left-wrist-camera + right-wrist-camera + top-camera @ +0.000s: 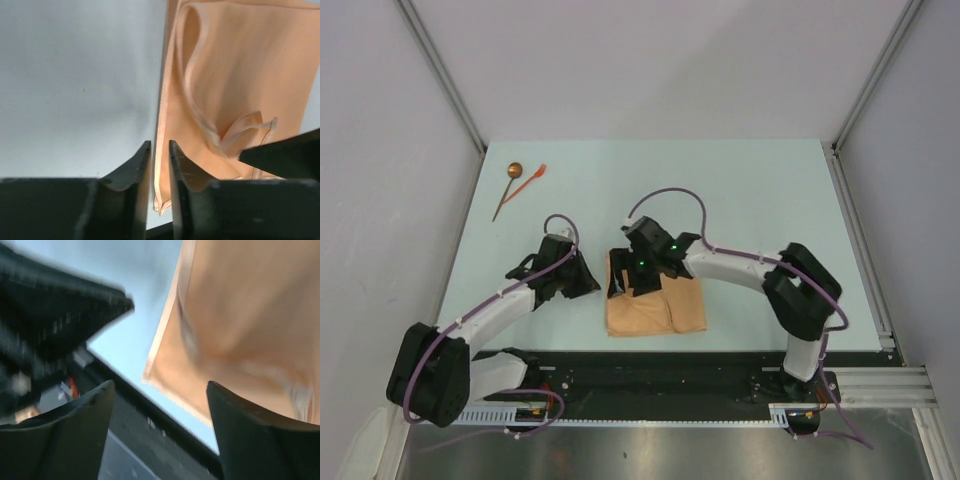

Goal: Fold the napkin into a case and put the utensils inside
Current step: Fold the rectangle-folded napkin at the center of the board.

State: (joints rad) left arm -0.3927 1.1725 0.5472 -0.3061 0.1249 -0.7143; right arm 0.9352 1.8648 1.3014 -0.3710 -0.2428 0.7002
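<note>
I'm folding the napkin [665, 310]: my right gripper [159, 387] gapes empty, my left gripper [159, 145] is just left of its edge, holding nothing; next, refold narrower.

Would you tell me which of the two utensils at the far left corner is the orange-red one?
The shorter fork-like piece, lying just right of the spoon, which has a dark handle and coppery bowl.

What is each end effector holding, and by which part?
Left end effector: nearly closed, nothing held. Right end effector: open, nothing held.
</note>
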